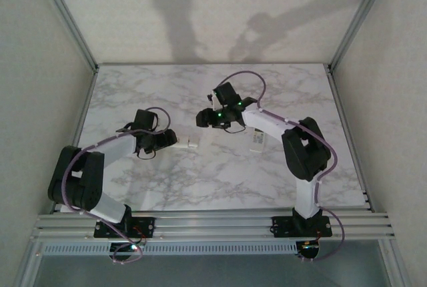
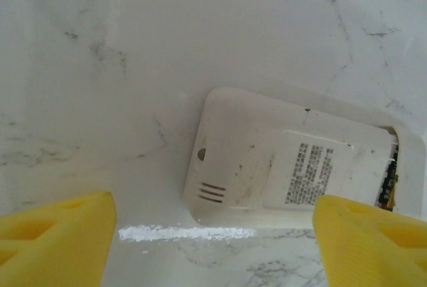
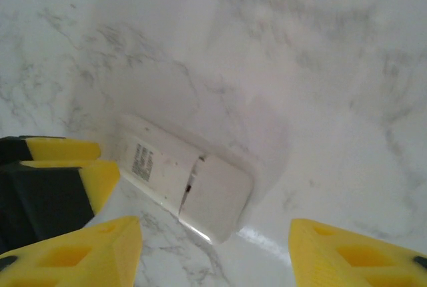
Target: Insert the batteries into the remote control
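**Item 1. Left gripper** (image 1: pixel 175 142): centre-left of the overhead view, at the end of the left arm, pointing towards the right of the frame. In the left wrist view its yellow fingers (image 2: pixel 60 230) sit in the two bottom corners, spread well apart and clamped on nothing. The right-hand finger overlaps the remote's lower right corner in the picture; whether they touch cannot be told.

**Item 2. Remote** (image 1: pixel 191 144): white, flat on the marble table (image 1: pixel 200 183), just right of the left gripper's tip. In the left wrist view (image 2: pixel 267 160) it lies back-side up, with a printed label and three short slots. A dark opening at its right end shows a speck of colour; whether that is a battery cannot be told.

**Item 3. Right gripper** (image 1: pixel 202 120): centre of the overhead view, above and just right of the remote. In the right wrist view its fingers (image 3: pixel 80 257) stand wide apart, holding nothing, with the remote (image 3: pixel 190 180) on the table beyond the gap.

**Item 4. Small white piece** (image 1: pixel 259 141): on the table further right, beside the right forearm.
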Controlling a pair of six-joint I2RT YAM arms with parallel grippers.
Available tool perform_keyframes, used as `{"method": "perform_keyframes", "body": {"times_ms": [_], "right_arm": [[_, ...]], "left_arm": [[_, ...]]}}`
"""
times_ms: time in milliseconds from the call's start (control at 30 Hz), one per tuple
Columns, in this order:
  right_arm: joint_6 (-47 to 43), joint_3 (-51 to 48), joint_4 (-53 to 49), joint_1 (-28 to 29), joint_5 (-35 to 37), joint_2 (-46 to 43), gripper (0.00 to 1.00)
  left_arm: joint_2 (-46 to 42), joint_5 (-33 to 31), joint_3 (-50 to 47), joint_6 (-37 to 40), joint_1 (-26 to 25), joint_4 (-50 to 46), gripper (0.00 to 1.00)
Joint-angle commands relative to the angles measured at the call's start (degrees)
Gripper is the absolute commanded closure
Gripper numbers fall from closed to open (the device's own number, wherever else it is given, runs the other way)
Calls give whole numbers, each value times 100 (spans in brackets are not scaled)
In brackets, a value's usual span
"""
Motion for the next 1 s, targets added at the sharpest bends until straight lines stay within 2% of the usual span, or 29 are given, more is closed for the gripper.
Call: {"method": "perform_keyframes", "body": {"times_ms": [0,333,467,567,967], "right_arm": [[823,209,-448,129,-370,334,40],[685,489,-675,404,-365,895,42],[687,526,-660,406,-346,969,49],[503,601,-880,609,-191,1006,54],[-83,459,-1288,849,286,993,61]], "left_arm": [[178,-126,158,-145,-64,-86,26],[461,-51,162,-206,-172,60,39],[552,17,153,-211,-220,98,42],[603,58,145,-239,-275,149,43],[762,-116,88,-441,-569,294,49]]}}
